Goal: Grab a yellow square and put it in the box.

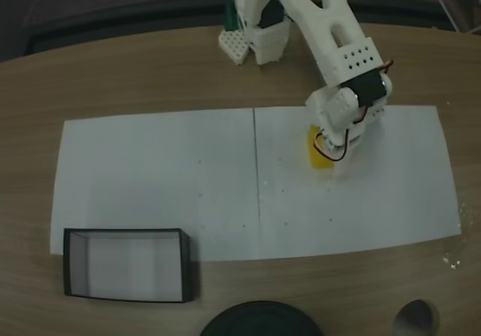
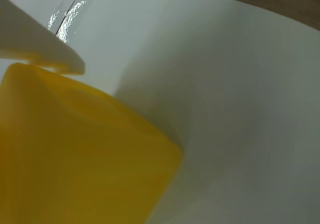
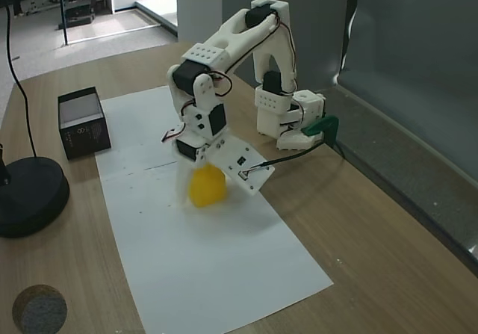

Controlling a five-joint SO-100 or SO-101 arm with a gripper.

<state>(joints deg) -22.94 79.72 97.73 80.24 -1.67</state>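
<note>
The box (image 1: 125, 265) (black walls, pale floor, nothing in it) sits at the paper's (image 1: 165, 178) corner on the counter (image 1: 150, 73), well apart from the cube (image 3: 206, 185), which the fingers (image 3: 203, 175) are starting to close around on the paper.

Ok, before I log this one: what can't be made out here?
- Grip on the yellow cube: in a fixed view the arm covers most of it; gripper closure unclear.
- Wrist view: the cube is cut off by the left and bottom edges and blurred.
- Black disc: cut off by the bottom edge.
</note>
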